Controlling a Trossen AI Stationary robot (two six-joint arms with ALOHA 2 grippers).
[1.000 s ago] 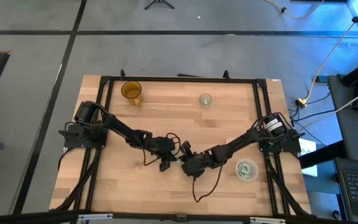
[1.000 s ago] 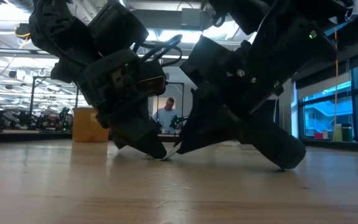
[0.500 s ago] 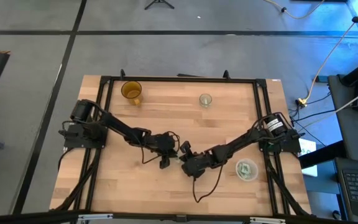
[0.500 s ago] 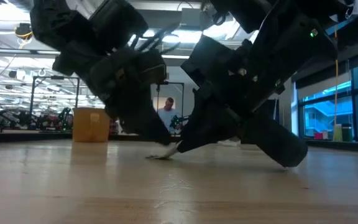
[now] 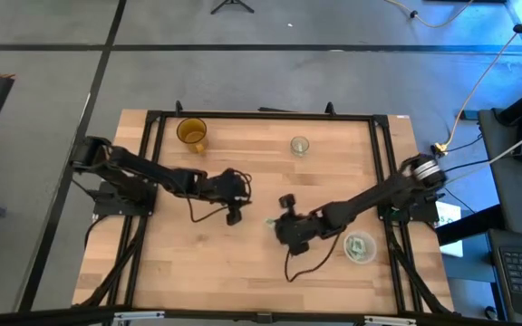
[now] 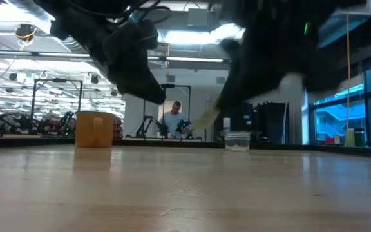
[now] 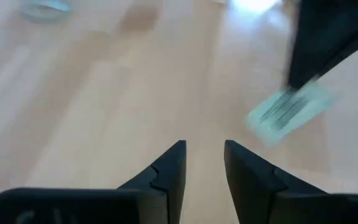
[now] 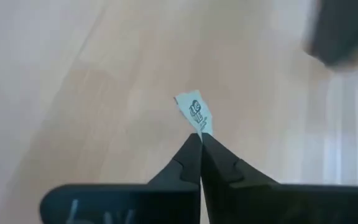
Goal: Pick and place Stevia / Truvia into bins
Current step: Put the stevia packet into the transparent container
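Now right fingers (image 8: 199,144) pinch Stevia sachet (image 8: 194,114) above table; left fingers (image 7: 204,163) slightly parted, empty.

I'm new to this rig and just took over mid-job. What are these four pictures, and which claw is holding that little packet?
Two robot arms work at a wooden table. One camera looks straight down, one sits at table height, and one rides on each wrist. The right gripper is shut on a Stevia packet, lifted off the table. The left gripper is open and empty. On the table: an amber cup, a small clear cup, and the clear round bin holding packets.
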